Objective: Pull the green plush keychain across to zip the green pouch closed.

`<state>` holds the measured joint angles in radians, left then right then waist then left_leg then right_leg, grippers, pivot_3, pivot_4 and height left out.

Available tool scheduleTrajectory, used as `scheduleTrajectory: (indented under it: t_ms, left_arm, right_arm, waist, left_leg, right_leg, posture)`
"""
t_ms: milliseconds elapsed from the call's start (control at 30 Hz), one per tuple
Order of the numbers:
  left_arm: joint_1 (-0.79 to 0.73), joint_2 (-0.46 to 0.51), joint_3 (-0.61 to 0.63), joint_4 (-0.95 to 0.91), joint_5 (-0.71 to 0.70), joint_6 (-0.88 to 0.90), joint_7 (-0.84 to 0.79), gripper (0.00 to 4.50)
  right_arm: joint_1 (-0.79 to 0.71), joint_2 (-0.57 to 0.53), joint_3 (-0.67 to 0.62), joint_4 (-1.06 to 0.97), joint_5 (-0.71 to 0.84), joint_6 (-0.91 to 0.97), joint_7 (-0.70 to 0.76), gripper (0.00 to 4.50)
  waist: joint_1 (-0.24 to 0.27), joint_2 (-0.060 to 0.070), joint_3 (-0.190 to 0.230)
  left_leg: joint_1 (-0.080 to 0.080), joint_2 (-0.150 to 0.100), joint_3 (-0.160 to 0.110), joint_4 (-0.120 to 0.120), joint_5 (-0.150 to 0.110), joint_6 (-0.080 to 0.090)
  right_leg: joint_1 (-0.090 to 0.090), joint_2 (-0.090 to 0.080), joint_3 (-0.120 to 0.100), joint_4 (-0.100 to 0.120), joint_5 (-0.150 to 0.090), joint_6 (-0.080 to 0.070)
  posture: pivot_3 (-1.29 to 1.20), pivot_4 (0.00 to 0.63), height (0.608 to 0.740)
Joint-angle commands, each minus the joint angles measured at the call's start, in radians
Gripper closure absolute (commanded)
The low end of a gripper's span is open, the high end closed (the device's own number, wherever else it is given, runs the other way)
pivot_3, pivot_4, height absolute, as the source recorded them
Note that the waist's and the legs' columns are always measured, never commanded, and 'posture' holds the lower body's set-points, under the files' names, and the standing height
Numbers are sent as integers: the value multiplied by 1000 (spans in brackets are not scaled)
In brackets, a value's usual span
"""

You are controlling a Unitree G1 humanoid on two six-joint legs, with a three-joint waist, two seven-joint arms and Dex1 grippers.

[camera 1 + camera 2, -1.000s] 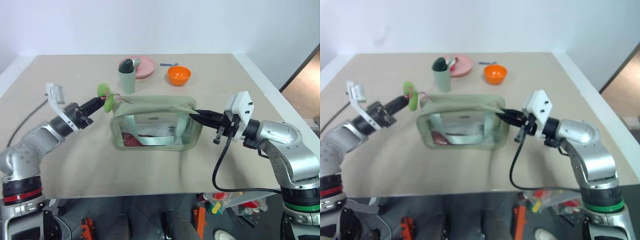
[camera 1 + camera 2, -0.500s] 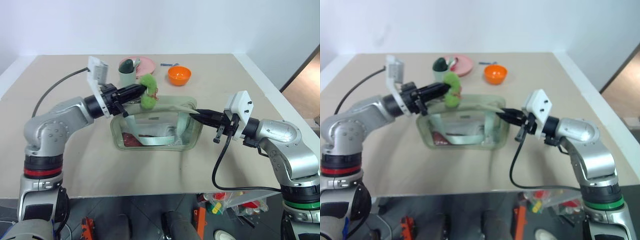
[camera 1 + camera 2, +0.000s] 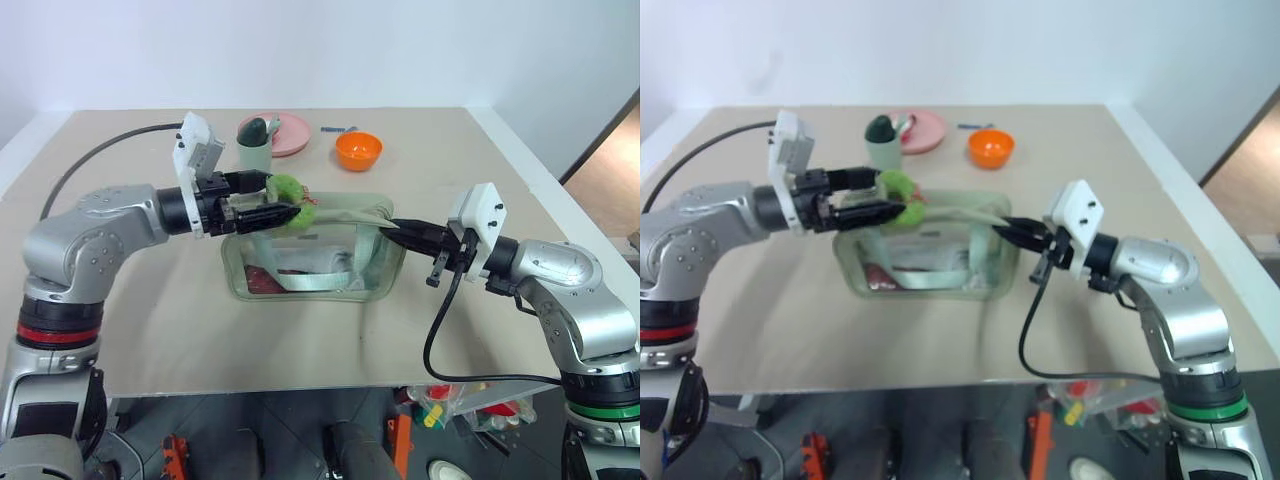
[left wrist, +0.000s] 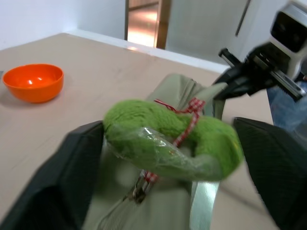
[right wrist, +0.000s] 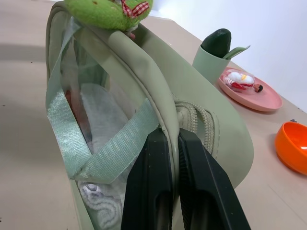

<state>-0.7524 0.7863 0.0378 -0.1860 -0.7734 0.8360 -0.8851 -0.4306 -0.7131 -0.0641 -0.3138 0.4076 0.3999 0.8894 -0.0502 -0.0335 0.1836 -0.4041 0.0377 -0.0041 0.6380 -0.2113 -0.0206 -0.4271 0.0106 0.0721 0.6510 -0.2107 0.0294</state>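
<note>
- The green pouch [image 3: 312,248] sits mid-table, standing upright, with a strap and some stuff visible through its clear side.
- The green plush keychain [image 3: 291,196] is resting on top of the pouch, up at about 10 o'clock of it, red checked ribbon showing.
- The left gripper [image 3: 268,197] has its fingers spread apart, one on each side of the plush. In the left wrist view the plush [image 4: 171,145] sits in the gap; I can't tell if the pads actually touch it.
- The right gripper [image 3: 398,229] is pinched together on the pouch's end at 3 o'clock, clamped on the fabric edge where the zipper runs out; the right wrist view shows that clearly [image 5: 173,143].
- Behind the pouch at 12 o'clock: a sage-green cup [image 3: 254,156], a pink plate [image 3: 288,133] and an orange bowl [image 3: 358,150].
</note>
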Motion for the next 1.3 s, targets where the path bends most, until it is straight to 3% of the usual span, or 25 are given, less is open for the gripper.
scheduleTrajectory:
  t_ms: [33,233,400,500,767,867,1100,1200,1300]
  left_arm:
    - [36,74,57,-68,36,-24,-22,81]
    - [182,124,148,-147,73,-76,-1,81]
    - [385,32,243,-231,75,-125,93,81]
    - [440,-12,218,-250,101,-156,126,861]
    - [404,-123,152,-209,139,-199,186,3653]
    - [386,-128,142,-201,136,-192,182,4490]
    - [377,-138,113,-195,136,-185,170,4500]
    - [370,-150,95,-203,134,-175,174,4500]
    - [363,-160,88,-208,128,-165,180,4500]
  right_arm:
    - [-16,4,0,-3,0,-23,4,4500]
    - [-30,8,9,20,-3,-41,15,4500]
    - [-37,6,11,34,-2,-48,21,4500]
    - [-43,8,13,39,-2,-47,23,4500]
    - [-66,7,-7,45,45,12,29,4500]
    - [-72,-21,-9,34,75,53,65,3512]
    - [-104,-78,-51,-5,145,147,73,1068]
    - [-221,-89,-68,-25,225,244,53,15]
    - [-323,-49,-34,-43,240,274,12,15]
  waist:
    - [1,0,0]
    - [1,0,0]
    - [1,0,0]
    - [4,0,0]
    - [3,0,0]
    - [3,0,0]
    - [5,0,0]
    - [5,0,0]
    - [4,0,0]
  left_leg:
    - [0,0,0,0,0,0]
    - [0,1,0,0,0,0]
    - [1,2,1,0,0,0]
    - [1,2,1,0,0,0]
    - [2,2,2,1,0,0]
    - [2,2,1,1,0,0]
    - [0,1,1,1,0,0]
    - [0,1,1,1,0,0]
    - [1,1,1,2,0,0]
  right_leg:
    - [0,0,0,0,0,0]
    - [0,0,-1,0,-2,-2]
    - [0,0,0,0,-1,-2]
    - [1,0,-1,0,-2,-2]
    - [1,1,0,1,-1,-5]
    - [1,1,0,1,0,-2]
    - [1,1,0,0,0,-1]
    - [1,0,1,0,0,-2]
    - [1,0,1,0,-1,-3]
  posture:
    - [0,150,740]
    - [0,150,740]
    - [0,150,740]
    - [0,150,740]
    - [0,150,740]
    - [0,150,740]
    - [0,150,740]
    - [0,150,740]
    - [0,150,740]
